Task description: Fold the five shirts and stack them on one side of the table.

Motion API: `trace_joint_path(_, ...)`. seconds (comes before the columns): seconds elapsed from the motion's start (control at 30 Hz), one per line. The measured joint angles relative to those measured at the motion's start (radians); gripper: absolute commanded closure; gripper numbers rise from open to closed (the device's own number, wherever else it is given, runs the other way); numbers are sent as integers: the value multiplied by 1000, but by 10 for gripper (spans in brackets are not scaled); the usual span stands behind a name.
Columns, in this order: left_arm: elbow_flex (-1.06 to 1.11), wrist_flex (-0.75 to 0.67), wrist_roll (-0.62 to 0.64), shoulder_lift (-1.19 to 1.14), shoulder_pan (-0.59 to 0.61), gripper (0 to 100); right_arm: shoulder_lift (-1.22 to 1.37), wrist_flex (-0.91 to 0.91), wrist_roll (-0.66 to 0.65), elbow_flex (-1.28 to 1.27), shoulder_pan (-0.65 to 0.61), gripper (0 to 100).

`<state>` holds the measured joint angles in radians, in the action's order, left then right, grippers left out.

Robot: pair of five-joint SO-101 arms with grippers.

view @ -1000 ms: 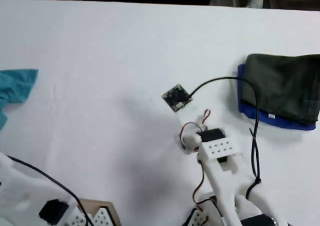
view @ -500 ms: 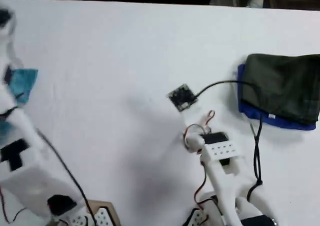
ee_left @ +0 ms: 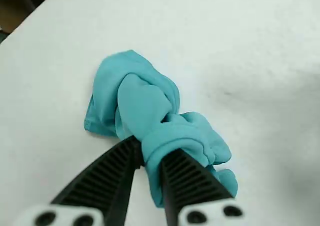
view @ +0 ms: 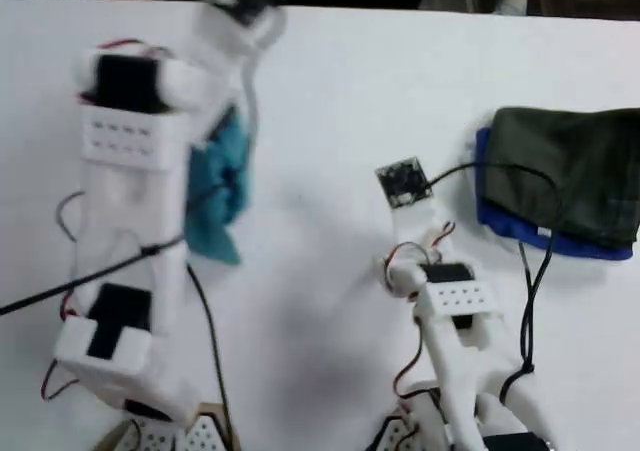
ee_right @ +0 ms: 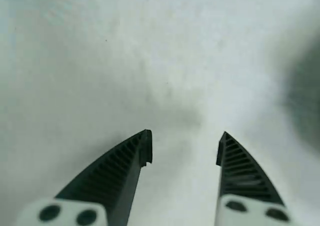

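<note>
From above, the stack (view: 560,186) sits at one side of the counter (view: 330,91): a dark shirt (view: 570,166) folded on top of a blue shirt (view: 500,219). Keeping it at that side seems meant to leave the middle free for folding. The teal shirt (view: 218,196) is well apart from the stack, across the counter, hanging in a loose bunch under the left arm (view: 130,171). The right arm (view: 447,296) stands between that shirt and the stack, nearer the stack.

In the left wrist view, the left tool (ee_left: 150,153) is clamped on a gathered fold of the teal shirt (ee_left: 150,110), the cloth squeezed between the two ribbed fingers (ee_left: 112,173). The rest trails away crumpled toward the counter (ee_left: 260,35). I cannot tell whether its far end touches. A pinch on a bunch like this suits carrying, not folding, so the shirt probably needs laying out flat on the bare stretch beside the stack first.

In the right wrist view, the right tool (ee_right: 185,138) is spread wide with nothing between its fingers, low over bare counter (ee_right: 100,45). A dark blur at the edge is likely the stack. Holding it agape here looks like readiness to take a corner of the shirt when it comes within reach.
</note>
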<state>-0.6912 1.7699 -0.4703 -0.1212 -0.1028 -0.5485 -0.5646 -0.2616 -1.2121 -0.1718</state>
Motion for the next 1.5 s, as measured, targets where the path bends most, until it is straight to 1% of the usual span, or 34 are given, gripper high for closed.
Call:
trace_joint_path(0.1,54,0,0,2,-74,745,0,0,0,0,0,783)
trace_joint_path(0.17,58,0,0,2,-92,670,0,0,0,0,0,783)
trace_joint_path(0.2,58,0,0,2,-94,653,0,0,0,0,0,783)
trace_joint_path(0.33,58,0,0,11,-57,650,0,0,0,0,0,783)
trace_joint_path(0.4,58,0,0,21,2,650,0,0,0,0,0,783)
trace_joint_path(0.47,63,0,0,41,86,650,0,-3,-12,0,0,783)
trace_joint_path(0.53,63,-2,-2,58,196,650,0,-17,-84,0,-26,783)
trace_joint_path(0.6,64,-8,-28,64,327,650,0,-48,-203,0,-87,783)
trace_joint_path(0.67,74,-23,-69,64,466,650,0,-104,-325,0,-176,783)
trace_joint_path(0.73,92,-44,-103,64,608,650,0,-170,-385,0,-279,783)
trace_joint_path(0.83,144,-84,-135,48,793,650,0,-232,-387,25,-446,783)
trace_joint_path(0.93,212,-127,-141,-12,918,650,0,-249,-336,83,-594,783)
trace_joint_path(1.03,253,-161,-144,-71,997,650,0,-249,-285,163,-652,783)
trace_joint_path(1.17,255,-175,-144,-127,1049,650,64,-249,-252,302,-666,783)
trace_joint_path(1.3,255,-175,-144,-138,1065,650,256,-249,-212,476,-715,783)
trace_joint_path(1.5,255,-175,-144,-138,1066,650,585,-249,-158,698,-861,783)
